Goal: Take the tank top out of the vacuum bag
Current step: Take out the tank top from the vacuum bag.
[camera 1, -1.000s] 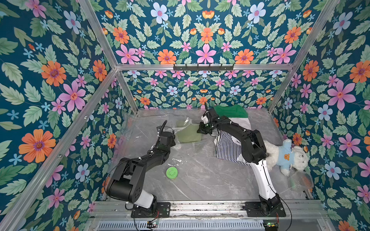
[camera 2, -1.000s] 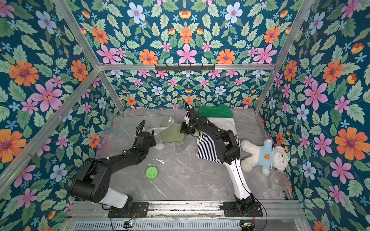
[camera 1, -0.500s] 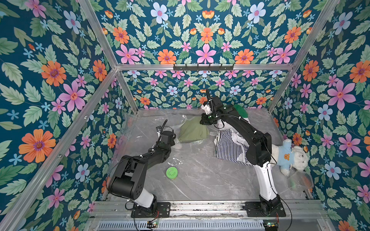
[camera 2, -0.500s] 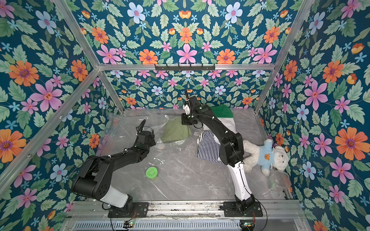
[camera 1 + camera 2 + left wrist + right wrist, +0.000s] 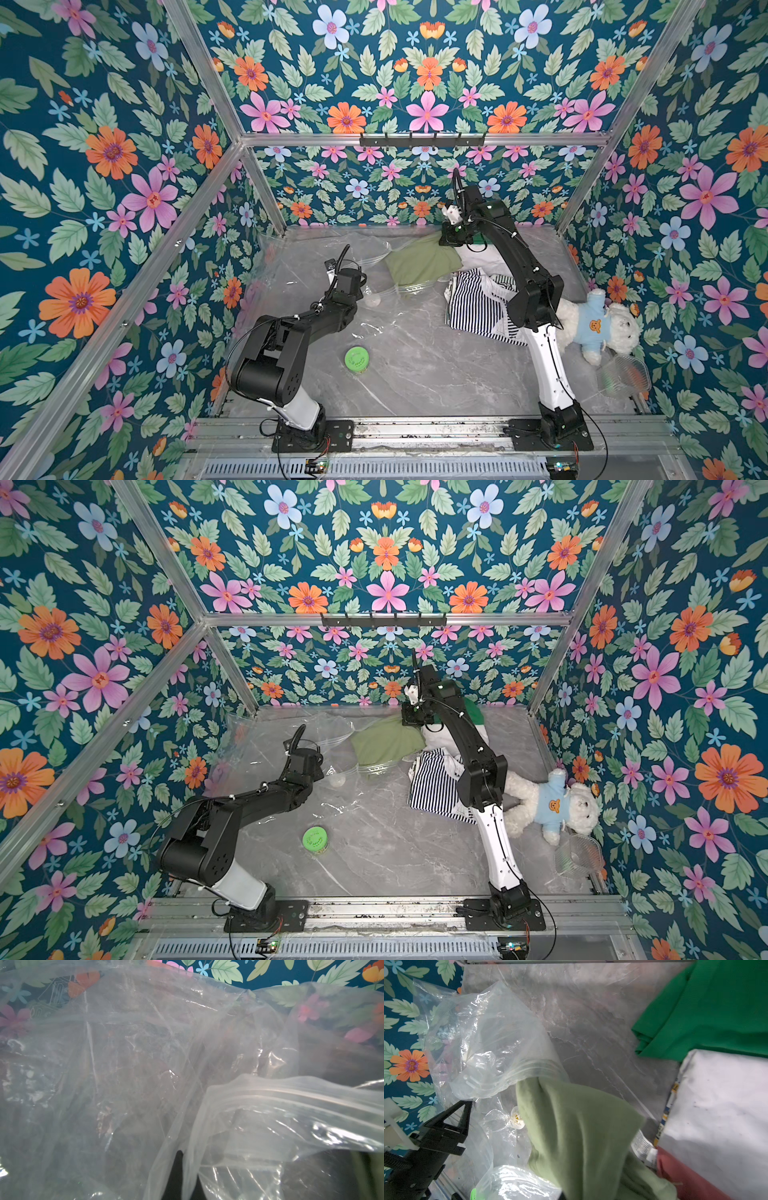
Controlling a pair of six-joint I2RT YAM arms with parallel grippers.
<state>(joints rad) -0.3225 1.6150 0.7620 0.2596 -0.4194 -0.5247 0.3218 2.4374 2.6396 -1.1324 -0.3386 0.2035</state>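
Left fingers [image 5: 464,1114], pinched narrow, hold the film of the large clear crinkly plastic vacuum bag [image 5: 492,1043] lying back-left on the grey marble bench [image 5: 415,374]; the soft olive-green tank top [image 5: 419,264] trails from its zip mouth, raised by the right fingers [image 5: 448,242] clamped on its corner

Floral wallpaper walls [image 5: 424,75], aluminium frame [image 5: 299,139], black hook rail [image 5: 422,141], grey marble tabletop [image 5: 415,374].
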